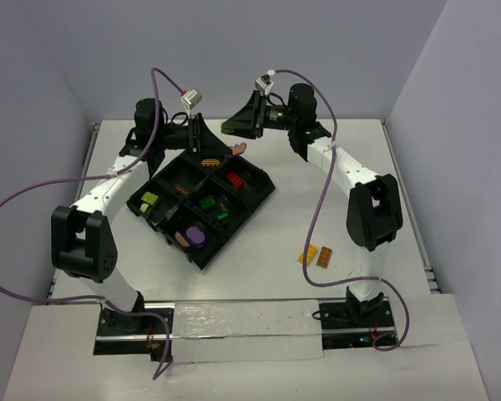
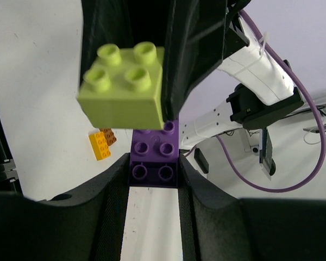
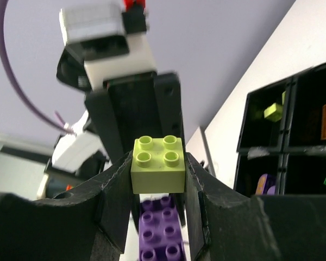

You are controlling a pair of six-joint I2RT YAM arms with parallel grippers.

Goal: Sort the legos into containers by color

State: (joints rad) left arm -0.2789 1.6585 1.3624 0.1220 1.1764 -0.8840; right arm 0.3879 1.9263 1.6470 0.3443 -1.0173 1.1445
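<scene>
At the back of the table, above the black tray's (image 1: 262, 194) far corner, both grippers meet. My left gripper (image 2: 155, 163) is shut on a purple brick (image 2: 155, 157), seen in the top view as the purple brick (image 1: 239, 149). My right gripper (image 3: 157, 166) is shut on a lime brick (image 3: 157, 163), held just over the purple one (image 3: 162, 235) with a small gap between them. The tray's containers hold a red brick (image 1: 235, 179), a green brick (image 1: 207, 201), a lime brick (image 1: 149, 200) and purple pieces (image 1: 190, 238).
An orange-yellow brick (image 1: 308, 256) and a brown brick (image 1: 326, 256) lie side by side on the white table right of the tray, near the right arm's base. Purple cables loop beside both arms. Walls close off the back and the sides.
</scene>
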